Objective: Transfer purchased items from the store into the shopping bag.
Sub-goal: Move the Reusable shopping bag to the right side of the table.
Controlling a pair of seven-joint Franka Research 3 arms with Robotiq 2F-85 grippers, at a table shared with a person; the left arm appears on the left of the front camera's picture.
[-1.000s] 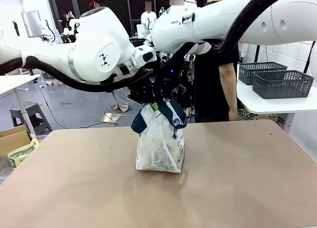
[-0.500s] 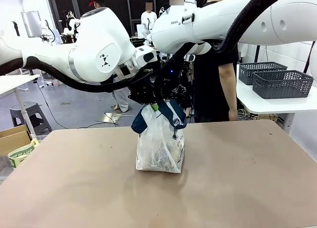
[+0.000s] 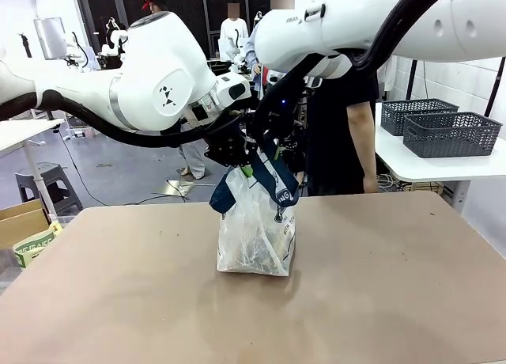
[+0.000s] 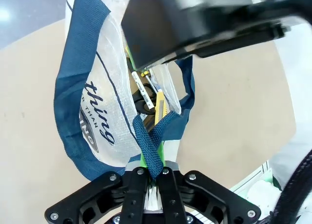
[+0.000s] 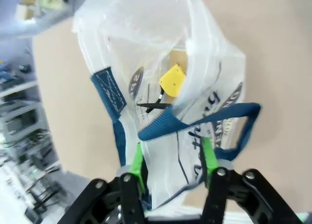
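Observation:
The shopping bag [image 3: 254,233], translucent white with navy straps, stands upright mid-table. My left gripper [image 3: 239,166] holds it at its top left; in the left wrist view the left gripper [image 4: 149,171] is shut on a navy strap [image 4: 148,148]. Just above the bag's mouth hangs my right gripper [image 3: 267,138]. The right wrist view has the right gripper [image 5: 171,153] open, green pads [image 5: 137,164] apart, over the shopping bag [image 5: 161,48], whose other strap [image 5: 195,119] crosses between them. A yellow-tagged item [image 5: 171,81] and other small goods [image 4: 146,95] lie inside.
A person [image 3: 340,119] stands behind the table's far edge. Two dark grey lattice baskets [image 3: 451,133] rest on a white side table at right. A cardboard box [image 3: 22,221] and a stool [image 3: 49,186] sit off the table's left side. Brown tabletop [image 3: 395,285] surrounds the bag.
My right arm has lifted up and a little away from the bag's mouth. The left gripper and the bag have stayed put.

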